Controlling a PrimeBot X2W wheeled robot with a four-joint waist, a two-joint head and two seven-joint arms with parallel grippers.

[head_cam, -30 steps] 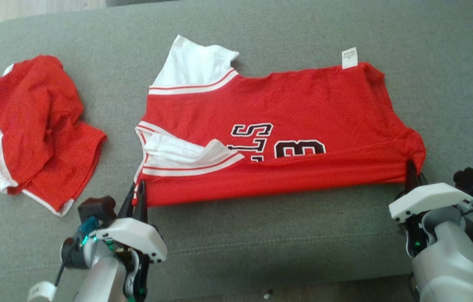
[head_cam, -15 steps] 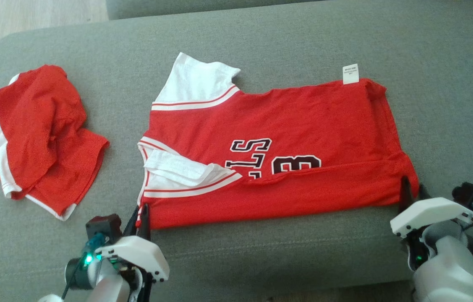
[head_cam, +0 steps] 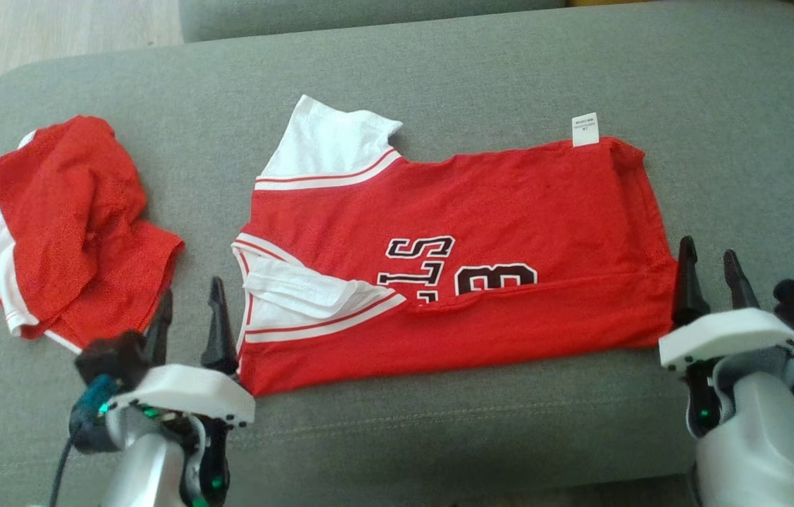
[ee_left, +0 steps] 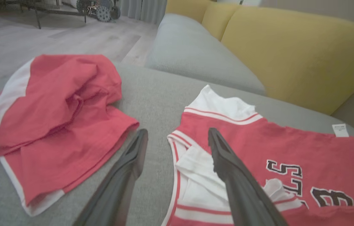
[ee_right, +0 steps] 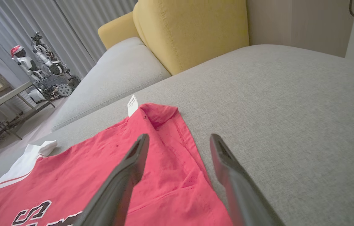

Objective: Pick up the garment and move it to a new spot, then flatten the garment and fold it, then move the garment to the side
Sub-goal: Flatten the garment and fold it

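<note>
A red jersey (head_cam: 481, 204) (ee_left: 290, 147) (ee_right: 101, 163) with white sleeves and black lettering lies flat on the grey sofa seat (head_cam: 439, 56). Its near strip is folded up over the lettering. My left gripper (head_cam: 190, 296) (ee_left: 177, 133) stands open just left of the jersey's near left corner, holding nothing. At the near right corner my right gripper (head_cam: 708, 257) (ee_right: 179, 138) is open too, its left finger over the hem and its right finger over bare cushion. A white label (head_cam: 585, 129) sticks out at the far hem.
Crumpled red shorts (head_cam: 65, 225) (ee_left: 54, 110) with white trim lie on the seat to the left, close to my left gripper. A yellow backrest (ee_left: 290, 53) (ee_right: 189, 31) rises beyond. Wooden floor (head_cam: 51, 28) lies past the seat's far left edge.
Both grippers were shut on the jersey's near folded edge; now both are open and clear of it. The folded edge lies released on the seat. The camera has shifted slightly.
</note>
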